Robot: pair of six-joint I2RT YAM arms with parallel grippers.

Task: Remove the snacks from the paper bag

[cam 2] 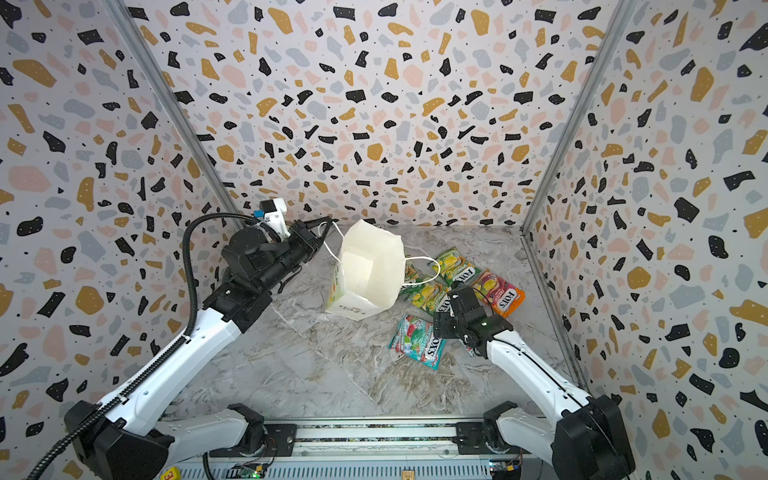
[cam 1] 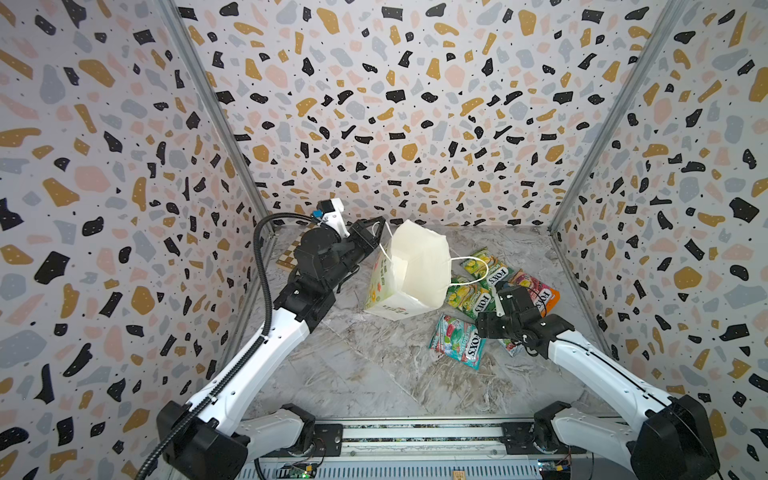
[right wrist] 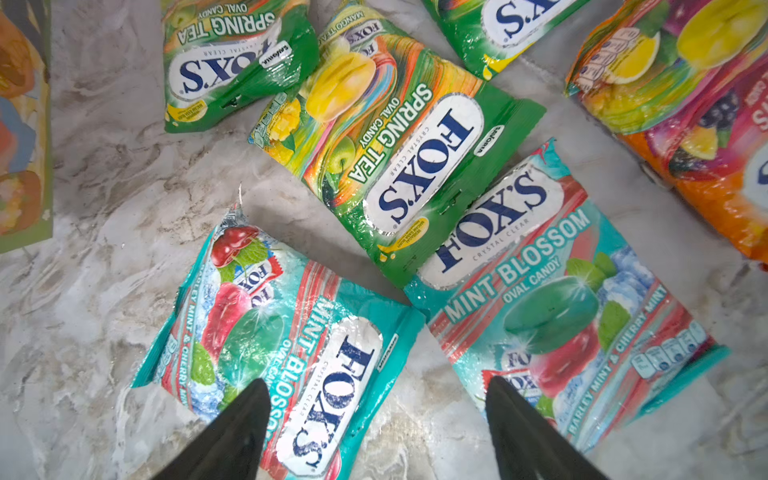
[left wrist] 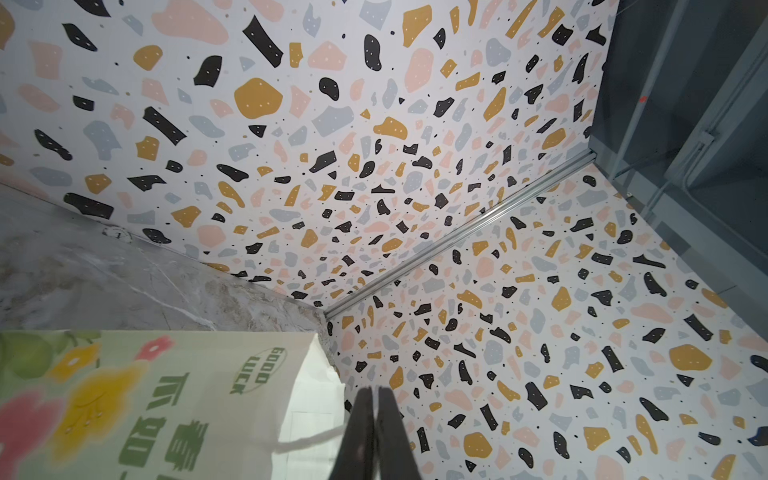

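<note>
My left gripper (left wrist: pixel 375 392) is clamped fully together. It has one cord handle (cam 1: pixel 380 245) of the paper bag (cam 1: pixel 419 262) pinched between its fingers, and the wrist view shows the cord running straight into the closed tips. The bag sits on the marble desk (cam 1: pixel 357 374) with its mouth gaping toward the top cameras. Its white lining shows and its flowered side is turned to the left arm. Its second handle (cam 1: pixel 486 270) flops out the opposite side and drapes over a green-yellow packet.

The snacks (cam 2: pixel 455 266) are out on the desk, all clustered beside the bag on the side away from my left gripper. I count six. Three green-yellow Spring Tea packets (right wrist: pixel 395 158) lie closest to the bag, and a pink-orange packet (cam 1: pixel 538 291) lies farther out. The first teal packet (right wrist: pixel 282 345) and the second teal packet (right wrist: pixel 552 299), both Mint Blossom, sit side by side.

My right gripper (right wrist: pixel 376 386) is spread wide and carries nothing. It hangs over the two teal ones, a finger above each in the wrist view. I can't tell whether the tips touch the wrappers. In both top views the right arm hides most of the second teal packet.

A wooden chessboard (cam 1: pixel 289 257) peeks out past the left arm, well apart from the bag.
</note>
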